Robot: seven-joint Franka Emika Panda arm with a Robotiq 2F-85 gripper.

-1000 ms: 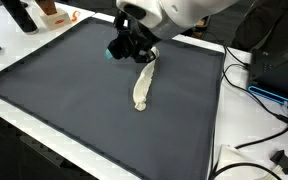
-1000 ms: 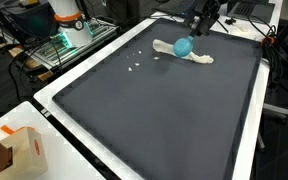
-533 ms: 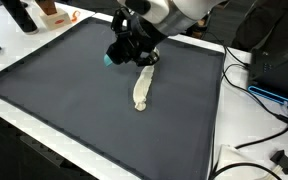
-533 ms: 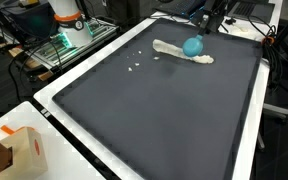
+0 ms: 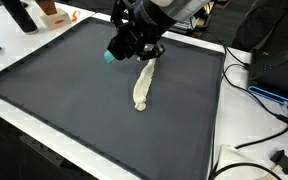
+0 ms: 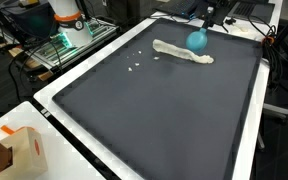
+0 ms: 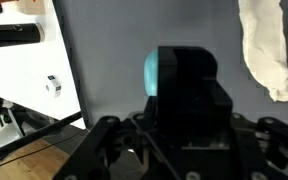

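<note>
The gripper (image 6: 201, 30) is hanging over the far part of the dark mat (image 6: 154, 110), its jaws pinching a tool with a rounded teal head (image 6: 197, 40). The head is sitting low between the fingers and appears to be clear of the mat, though the gripper's black body is hiding most of it in the wrist view. A strip of white dough (image 6: 182, 52) is lying stretched out flat on the mat just beside the tool; whether the two are touching is hard to tell. A few small white bits (image 6: 134, 68) are lying on the mat to the left of the dough. An orange and white box (image 6: 14, 150) is standing off the mat's near left corner.
</note>
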